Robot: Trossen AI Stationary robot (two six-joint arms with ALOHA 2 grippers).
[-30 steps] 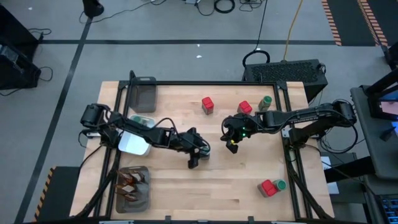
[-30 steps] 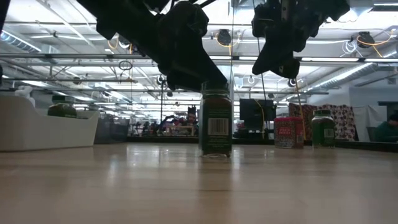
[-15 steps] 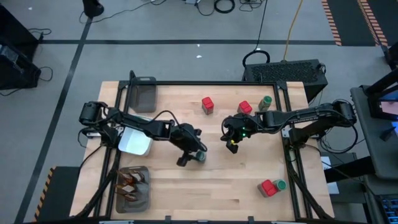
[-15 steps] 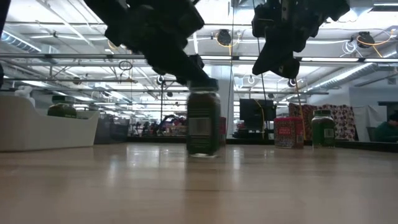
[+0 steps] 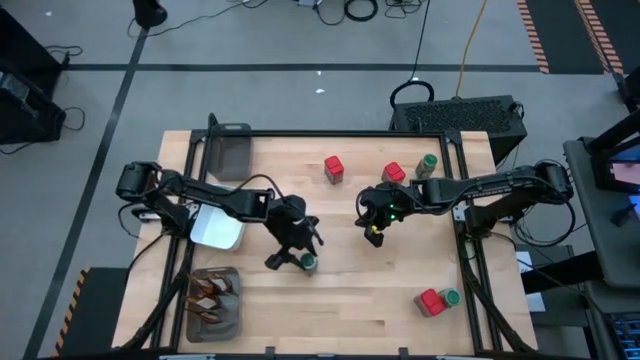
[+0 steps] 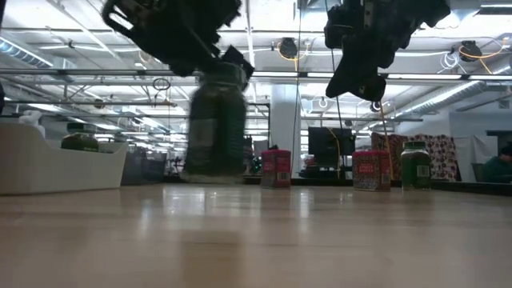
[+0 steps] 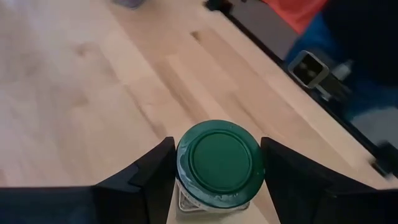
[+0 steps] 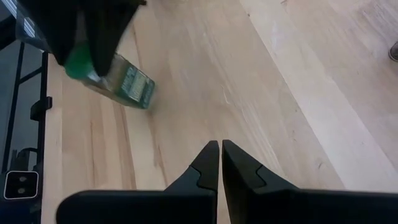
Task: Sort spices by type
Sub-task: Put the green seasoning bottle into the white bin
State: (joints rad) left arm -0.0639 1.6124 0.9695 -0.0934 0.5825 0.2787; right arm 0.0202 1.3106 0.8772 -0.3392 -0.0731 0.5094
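The left pincer (image 5: pixel 297 257) pinches a small jar (image 5: pixel 308 262) with a round dark green lid and a clear body carrying a green label, held over the middle of the wooden bench (image 5: pixel 380 300), slightly toward the left arm's side. The left wrist view looks straight down on the lid (image 7: pixel 219 160), a dark finger (image 7: pixel 152 171) pressed against each side of the jar (image 7: pixel 214 202) beneath it. The low view adds what that one cannot: the jar (image 6: pixel 214 132) is blurred and hangs just clear of the bench (image 6: pixel 256 240), its base above the boards. The right wrist view shows the jar (image 8: pixel 118 78) tilted and seen from the side, label facing out, and the right pincer's (image 8: pixel 219 163) own fingers pressed together with nothing between them. From above, the right pincer (image 5: pixel 374 234) hovers near mid-bench, apart from the jar. The high view takes in the rest: two red boxes (image 5: pixel 334 168) and another green-lidded jar (image 5: pixel 427 165) toward the far edge, a red box with a jar (image 5: pixel 437 300) near the right front corner, and a white dish (image 5: pixel 217 227) at the left.
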